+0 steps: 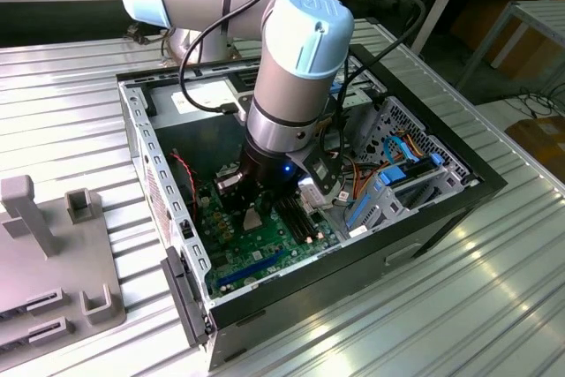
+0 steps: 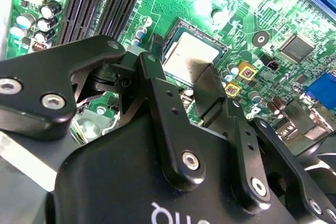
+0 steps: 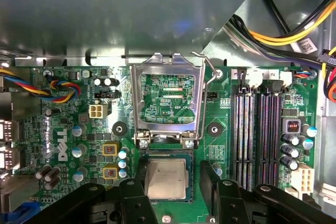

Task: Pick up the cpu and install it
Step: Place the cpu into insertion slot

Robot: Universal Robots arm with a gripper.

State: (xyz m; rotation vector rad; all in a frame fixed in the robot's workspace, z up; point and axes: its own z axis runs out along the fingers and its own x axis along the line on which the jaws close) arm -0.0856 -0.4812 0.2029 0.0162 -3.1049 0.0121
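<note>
Cpu (image 3: 167, 178) sits in the socket between spread, empty fingers (image 3: 211, 182) (light, stiff, fragile chip); grip its opposite edges only.

White lettering stands on the green motherboard (image 3: 214, 148).

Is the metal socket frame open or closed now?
Open: the socket frame stands flipped up behind the cpu, which lies uncovered.

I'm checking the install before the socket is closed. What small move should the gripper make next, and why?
Probably lower a little, so the fingers can close on the cpu's edges. The cpu already lies flat in the socket, the gripper fingers flank it with gaps, and the load plate stands open.
</note>
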